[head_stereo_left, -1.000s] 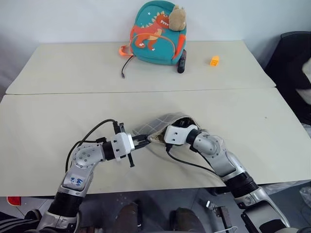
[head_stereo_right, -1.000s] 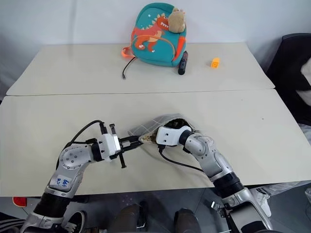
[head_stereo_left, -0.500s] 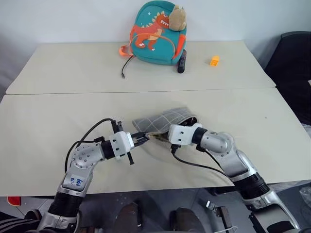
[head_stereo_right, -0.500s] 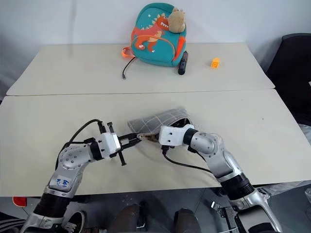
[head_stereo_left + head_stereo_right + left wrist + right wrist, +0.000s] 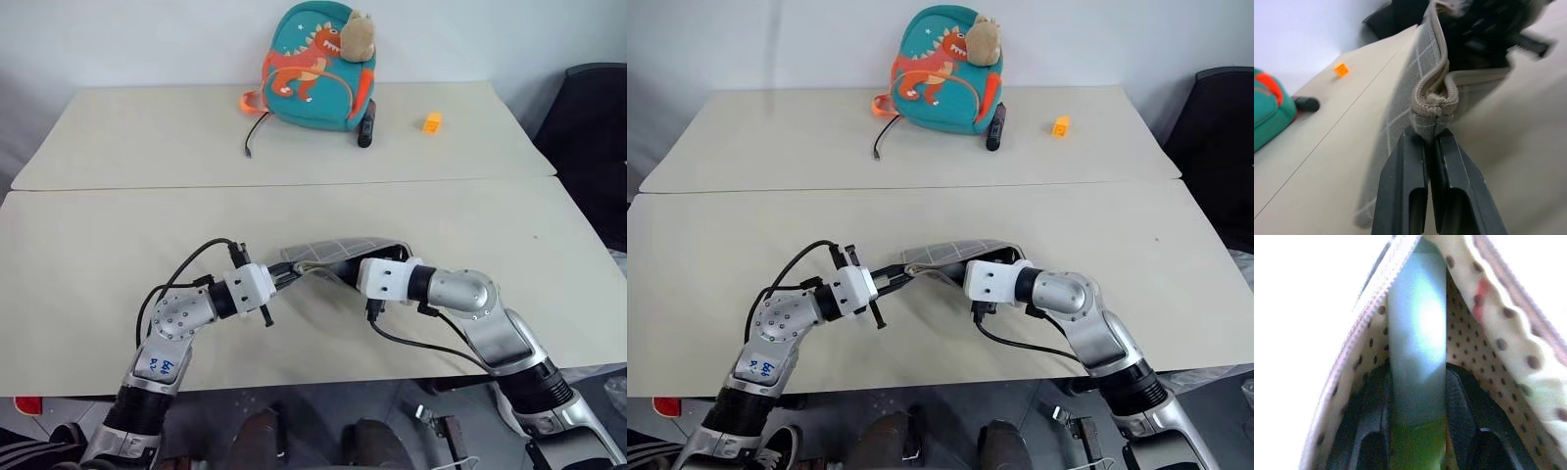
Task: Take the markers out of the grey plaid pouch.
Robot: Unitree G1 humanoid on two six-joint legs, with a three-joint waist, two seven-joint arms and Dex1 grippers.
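Right end effector [image 5: 1415,431] — marker [image 5: 1416,347] inside pouch [image 5: 328,251]

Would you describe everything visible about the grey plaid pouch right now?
The grey plaid pouch is soft grey fabric with thin white grid lines, beige zipper edging and a cream lining with dark dots. It lies on the table's near half, its mouth open. The left gripper pinches its end seam; the right gripper is inside, clamping a pale green marker.

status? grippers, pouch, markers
Left gripper shut on pouch end seam, holding it up. Right gripper inside the pouch mouth, shut on pale green marker. Marker not yet out. Nothing in the way.
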